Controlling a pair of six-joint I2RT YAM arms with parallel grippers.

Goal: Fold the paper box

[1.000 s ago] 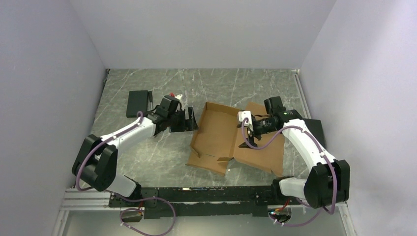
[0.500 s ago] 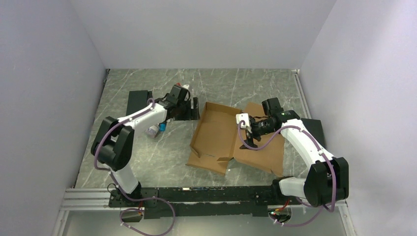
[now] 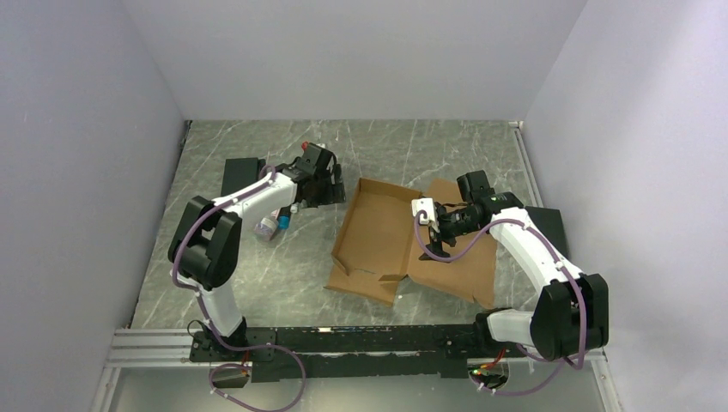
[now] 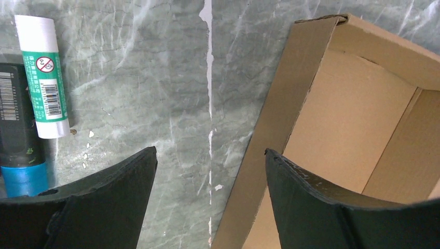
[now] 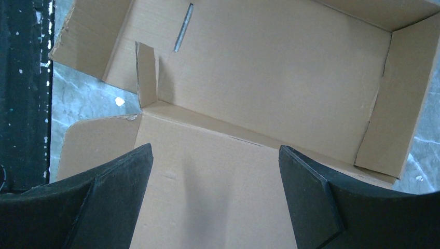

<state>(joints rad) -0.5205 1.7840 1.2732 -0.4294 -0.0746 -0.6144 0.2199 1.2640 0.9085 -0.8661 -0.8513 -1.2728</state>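
The paper box (image 3: 378, 236) is a brown cardboard mailer lying partly folded mid-table, tray part on the left with raised walls, flat lid panel (image 3: 459, 257) on the right. My left gripper (image 3: 330, 190) is open and empty just left of the box's far-left wall; in the left wrist view that wall (image 4: 280, 129) runs between my open fingers. My right gripper (image 3: 429, 232) is open and empty above the crease between tray and lid; the right wrist view shows the lid panel (image 5: 212, 171) under the gap and the tray floor (image 5: 275, 67) beyond.
A white and green tube (image 4: 41, 72) and a dark bottle with a blue cap (image 4: 18, 135) lie left of the left gripper, also seen from above (image 3: 270, 225). Black flat pads lie at far left (image 3: 240, 176) and at the right edge (image 3: 549, 225).
My left arm has swung toward the far side, uncovering the small bottles, and its gripper has shifted to the box's far-left corner. My right gripper has barely moved.
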